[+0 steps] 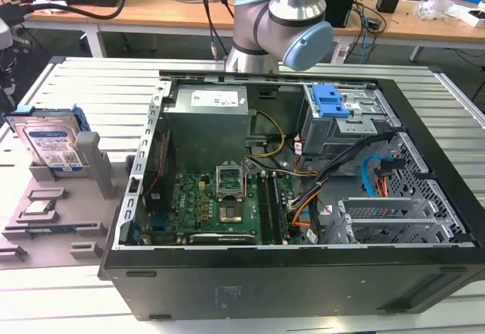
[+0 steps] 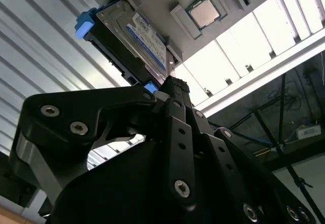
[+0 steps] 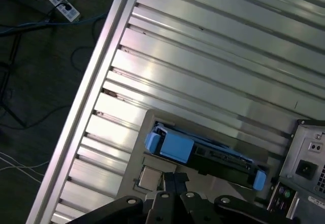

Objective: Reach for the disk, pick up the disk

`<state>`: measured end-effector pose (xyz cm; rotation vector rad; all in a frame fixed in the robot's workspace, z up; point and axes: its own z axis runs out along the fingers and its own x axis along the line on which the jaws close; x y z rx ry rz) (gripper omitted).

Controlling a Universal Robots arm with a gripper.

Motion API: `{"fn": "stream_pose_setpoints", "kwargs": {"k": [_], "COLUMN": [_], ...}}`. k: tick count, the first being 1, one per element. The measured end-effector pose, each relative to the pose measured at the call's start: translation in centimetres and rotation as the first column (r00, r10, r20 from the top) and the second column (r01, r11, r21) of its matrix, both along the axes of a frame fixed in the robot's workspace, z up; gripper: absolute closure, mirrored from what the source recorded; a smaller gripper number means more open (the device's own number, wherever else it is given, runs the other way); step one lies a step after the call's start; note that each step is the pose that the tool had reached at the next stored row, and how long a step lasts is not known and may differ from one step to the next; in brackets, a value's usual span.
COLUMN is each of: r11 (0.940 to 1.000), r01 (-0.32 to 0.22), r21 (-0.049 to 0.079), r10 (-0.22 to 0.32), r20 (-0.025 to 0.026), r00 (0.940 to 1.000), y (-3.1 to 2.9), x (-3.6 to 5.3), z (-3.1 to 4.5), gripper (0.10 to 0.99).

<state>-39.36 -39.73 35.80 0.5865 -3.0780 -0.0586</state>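
Hangs clear of the disk point(image 2: 134, 41), not touching it, with the gripper point(image 2: 171, 84) closed on nothing and jaws pressed together, or very nearly, in both wrist views. Finds the disk at about nine o'clock from the open computer case point(image 1: 303, 281) in the exterior view, out on the slatted metal table point(image 1: 91, 84). Stands there on edge in a slot of a grey holder point(image 1: 89, 160), leaning back a little, label outward, framed by its blue carrier; probably parked upright like this to leave the upper edge and both flat faces free for a pinch from above. Shares the holder with a small square chip point(image 1: 39, 207), laid flat in a shallow pocket at roughly six o'clock from the disk in that same view, kept low and out of the way of a grasp. Reads as early in the reach: no contact, nothing lifted.
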Motion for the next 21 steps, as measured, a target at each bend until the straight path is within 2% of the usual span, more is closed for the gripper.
{"fn": "stream_pose_setpoints", "kwargs": {"k": [11, 16, 21], "r11": [0.9958, 0.9875, 0.9819], "r01": [-0.092, -0.157, -0.189], "r21": [0.000, 0.000, 0.000], "r10": [0.092, 0.157, 0.189], "r20": [0.0000, 0.0000, 0.0000], "r00": [0.9958, 0.9875, 0.9819], "y": [0.00, 0.00, 0.00], "x": [0.00, 0.00, 0.00], "z": [0.00, 0.00, 0.00], "gripper": [0.980, 0.980, 0.980]}}
